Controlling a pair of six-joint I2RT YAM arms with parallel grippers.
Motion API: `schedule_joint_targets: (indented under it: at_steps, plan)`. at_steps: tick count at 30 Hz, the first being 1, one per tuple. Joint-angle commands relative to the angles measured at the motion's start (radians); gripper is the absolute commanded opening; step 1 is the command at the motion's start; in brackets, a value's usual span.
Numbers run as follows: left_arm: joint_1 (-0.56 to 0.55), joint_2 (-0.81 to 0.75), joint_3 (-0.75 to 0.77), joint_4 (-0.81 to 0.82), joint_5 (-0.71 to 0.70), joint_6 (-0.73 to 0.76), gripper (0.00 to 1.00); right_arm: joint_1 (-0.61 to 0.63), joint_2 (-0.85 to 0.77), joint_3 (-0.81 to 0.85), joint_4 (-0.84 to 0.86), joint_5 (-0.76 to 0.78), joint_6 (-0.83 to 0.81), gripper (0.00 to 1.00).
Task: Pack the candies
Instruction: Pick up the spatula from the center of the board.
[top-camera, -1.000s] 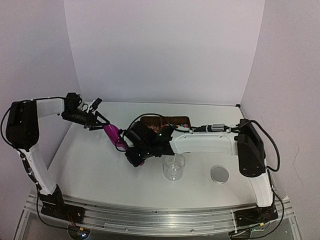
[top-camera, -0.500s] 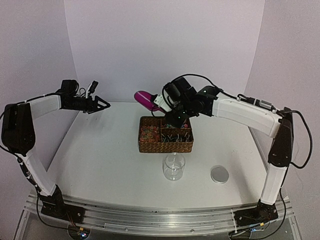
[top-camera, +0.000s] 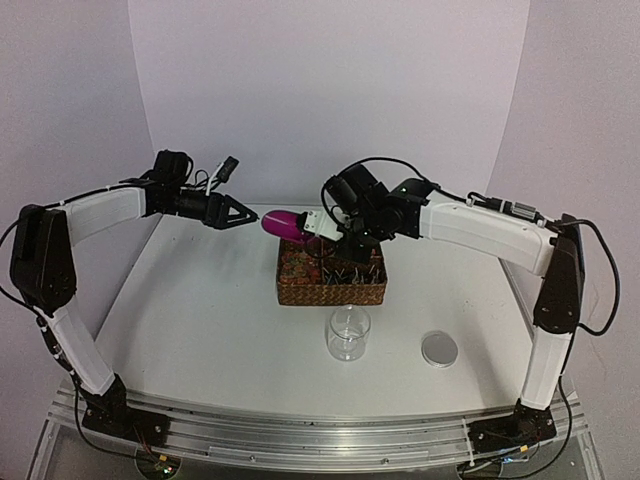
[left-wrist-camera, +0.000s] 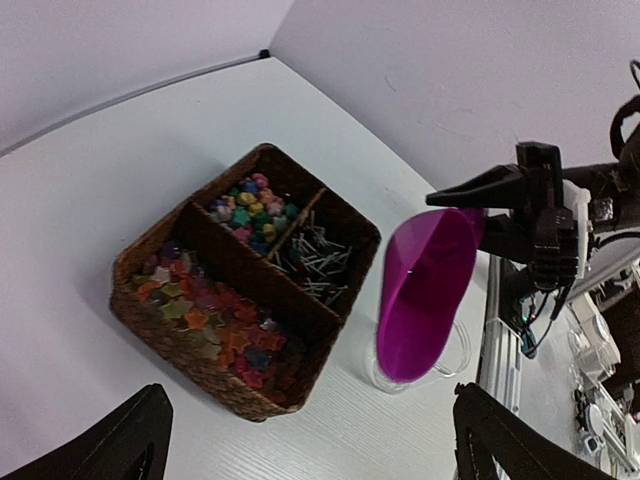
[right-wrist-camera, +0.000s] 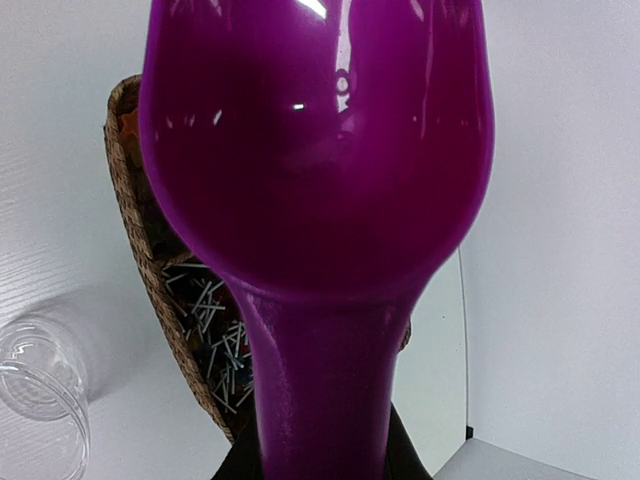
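- My left jaws are released: spread wide with nothing between them, hanging in the air over the bench (top-camera: 200, 320).
- My right jaws are clenched on the handle of a magenta scoop (top-camera: 285, 222), whose bowl reaches out toward my left jaws.
- From above, the scoop's tip looks to sit just beside my left jaws. From my left wrist, it hangs ahead of them and clear of both.
- The candies (left-wrist-camera: 215, 320) lie in a wicker basket (top-camera: 330, 293) below my right jaws, down and ahead of my left jaws.
- They fill the basket's long compartment, and more sit in a smaller one. The third compartment holds thin sticks (left-wrist-camera: 312, 262).
- The scoop hangs above the basket, apart from the candies.
- A clear cup (top-camera: 348, 333) stands upright on the bench just on the near side of the basket, below my right jaws.
- A round lid (top-camera: 440, 348) lies flat near the cup, well apart from both sets of jaws.
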Motion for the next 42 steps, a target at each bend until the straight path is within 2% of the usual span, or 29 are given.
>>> schedule_joint_targets:
  at_steps: [1,6,10,13,14,16,17,18,21,22,25,26,29,31,34,38,42]
  plan:
    - [-0.037,0.006,0.073,-0.062,0.054,0.071,0.95,0.014,0.003,0.035,0.061,-0.026,-0.046,0.0]
    - [-0.065,0.031,0.1,-0.122,0.067,0.098,0.8,0.021,0.004,0.034,0.07,-0.024,-0.055,0.0]
    - [-0.074,0.061,0.114,-0.146,0.075,0.085,0.54,0.036,0.001,0.032,0.095,-0.026,-0.081,0.0]
    - [-0.082,0.075,0.131,-0.186,0.091,0.11,0.4,0.039,-0.01,0.027,0.119,-0.046,-0.094,0.0]
    - [-0.083,0.074,0.13,-0.189,0.096,0.108,0.32,0.039,-0.014,0.024,0.124,-0.055,-0.097,0.0]
    - [-0.083,0.074,0.131,-0.181,0.097,0.088,0.11,0.04,-0.021,0.016,0.131,-0.072,-0.099,0.0]
    - [-0.082,0.074,0.132,-0.175,0.099,0.072,0.03,0.04,-0.026,0.012,0.135,-0.084,-0.094,0.0]
    - [-0.082,0.073,0.133,-0.173,0.103,0.06,0.0,0.04,-0.031,0.006,0.141,-0.095,-0.087,0.0]
    - [-0.08,0.058,0.107,-0.155,0.15,0.033,0.0,0.038,-0.077,-0.04,0.192,-0.173,-0.041,0.02]
    - [-0.079,0.05,0.091,-0.143,0.166,0.021,0.0,0.037,-0.097,-0.067,0.22,-0.2,-0.025,0.06]
    - [-0.079,0.032,0.046,-0.097,0.22,-0.04,0.0,0.03,-0.173,-0.158,0.348,-0.257,0.026,0.52]
    - [-0.079,0.027,0.035,-0.075,0.242,-0.073,0.0,0.025,-0.197,-0.191,0.381,-0.286,0.046,0.62]
    - [-0.077,0.011,0.001,0.008,0.305,-0.186,0.0,0.0,-0.283,-0.309,0.519,-0.353,0.11,0.82]
    - [-0.073,-0.008,-0.053,0.112,0.341,-0.292,0.0,-0.018,-0.353,-0.389,0.587,-0.407,0.124,0.91]
    - [-0.074,-0.032,-0.118,0.178,0.341,-0.337,0.0,-0.03,-0.42,-0.468,0.631,-0.454,0.111,0.94]
    - [-0.078,-0.043,-0.129,0.151,0.306,-0.296,0.0,-0.033,-0.438,-0.475,0.628,-0.456,0.129,0.93]
    - [-0.079,-0.037,-0.097,0.112,0.277,-0.255,0.0,-0.038,-0.396,-0.401,0.516,-0.51,0.137,0.89]
